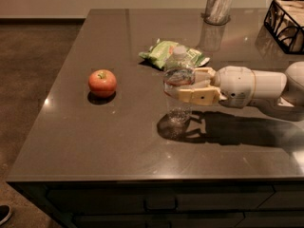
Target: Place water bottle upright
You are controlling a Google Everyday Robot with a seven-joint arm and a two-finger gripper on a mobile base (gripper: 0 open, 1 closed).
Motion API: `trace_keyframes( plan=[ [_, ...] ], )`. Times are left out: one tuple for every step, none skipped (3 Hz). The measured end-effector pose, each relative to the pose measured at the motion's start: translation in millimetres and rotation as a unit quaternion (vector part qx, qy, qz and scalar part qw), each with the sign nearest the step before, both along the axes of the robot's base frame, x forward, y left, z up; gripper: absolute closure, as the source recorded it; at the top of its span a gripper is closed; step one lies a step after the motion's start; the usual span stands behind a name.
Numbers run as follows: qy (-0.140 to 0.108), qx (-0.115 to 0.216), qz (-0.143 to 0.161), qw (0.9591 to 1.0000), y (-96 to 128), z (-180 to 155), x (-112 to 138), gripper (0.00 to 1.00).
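The water bottle (pixel 178 91) is clear and ribbed, with a white cap and a blue, white and red label band. It stands upright near the middle of the dark table (pixel 95 141), its base at or just above the surface. My gripper (pixel 184 83) reaches in from the right and is opening around the water bottle at label height. One tan finger (pixel 195 95) crosses the bottle's near side; the other is at its far side. The white arm (pixel 249 87) runs off to the right edge.
A red apple (pixel 102 82) lies to the left of the bottle. A green snack bag (pixel 166 52) lies just behind it. A tall grey cylindrical container (pixel 218 4) stands at the back, and a black wire basket (pixel 287 25) at the back right.
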State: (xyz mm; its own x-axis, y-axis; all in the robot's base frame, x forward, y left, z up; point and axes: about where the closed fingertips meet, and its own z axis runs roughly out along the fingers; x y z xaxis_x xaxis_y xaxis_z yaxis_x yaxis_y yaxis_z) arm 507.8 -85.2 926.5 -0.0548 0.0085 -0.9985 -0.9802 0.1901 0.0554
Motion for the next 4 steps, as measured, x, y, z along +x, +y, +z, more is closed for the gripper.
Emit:
trace_keyframes(
  plan=[
    [-0.009, 0.002, 0.007, 0.9999, 2.0, -2.1, -1.3, 0.61],
    [-0.010, 0.002, 0.009, 0.9999, 4.6, -1.1, -1.7, 0.37],
    [-0.010, 0.002, 0.012, 0.9999, 7.0, -0.3, -2.1, 0.14],
    [-0.011, 0.002, 0.014, 0.9998, 9.4, 0.6, -2.5, 0.00]
  ],
)
